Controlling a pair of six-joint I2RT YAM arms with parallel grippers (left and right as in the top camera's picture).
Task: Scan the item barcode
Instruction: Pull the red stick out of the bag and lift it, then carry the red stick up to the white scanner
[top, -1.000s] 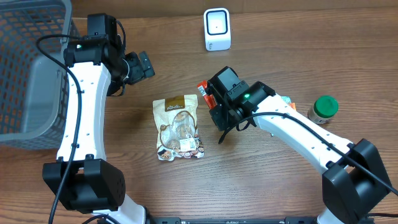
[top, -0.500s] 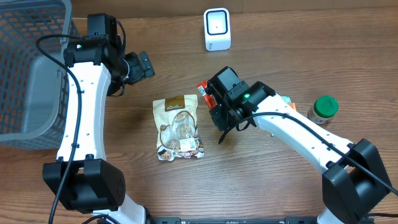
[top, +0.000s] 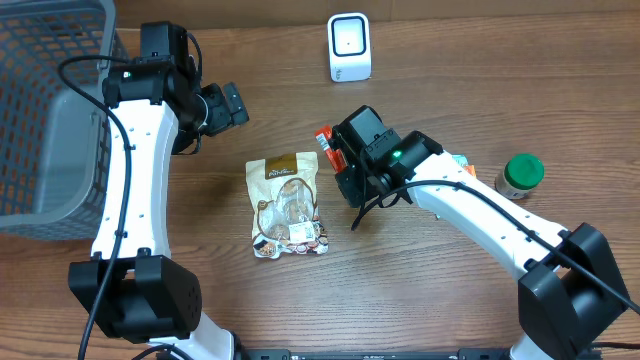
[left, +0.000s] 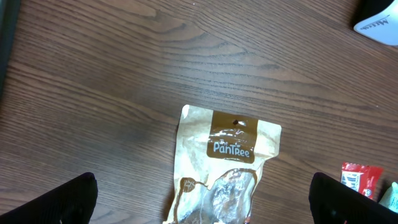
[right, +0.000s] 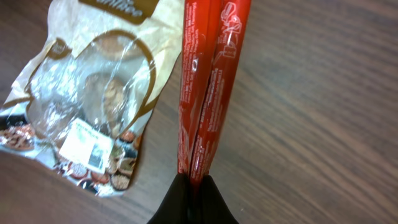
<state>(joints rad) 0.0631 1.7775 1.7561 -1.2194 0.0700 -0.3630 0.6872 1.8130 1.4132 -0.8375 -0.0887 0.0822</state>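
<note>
- Two arms work this counter (top: 420, 300), and only one is busy: the right pincer (right: 193, 198) is clamped tight on the bottom edge of a slim red packet (right: 205, 81).
- The packet juts out ahead of the fingers. The right wrist view shows it edge-on as two glossy folds pressed together, over bare wood just beside a PanTree snack pouch (top: 288, 205).
- Whether the packet is clear of the wood or brushing it is hard to call from these angles.
- From overhead, the packet sits near the middle of the counter. The white scanner (top: 349, 47) stands apart from it at the far edge.
- The left pincer (top: 228, 103) is spread wide with nothing in it, and hovers beyond the top of the pouch. The grey basket (top: 50, 100) waits at the far left, and a green-lidded jar (top: 521, 175) sits off to the right.
- Handling call: the packet looks light, thin and floppy, with a slick film wrapper. A pinch on the sealed edge, as here, seems a sound hold, and squeezing the middle might crush the contents.
- Expect the free end to droop or twist on the way, so the printed face may not stay square to the scanner window.
- A barcode shows on the red packet in the left wrist view.
- The grip is narrow, so the packet could slip out on a quick swing.
</note>
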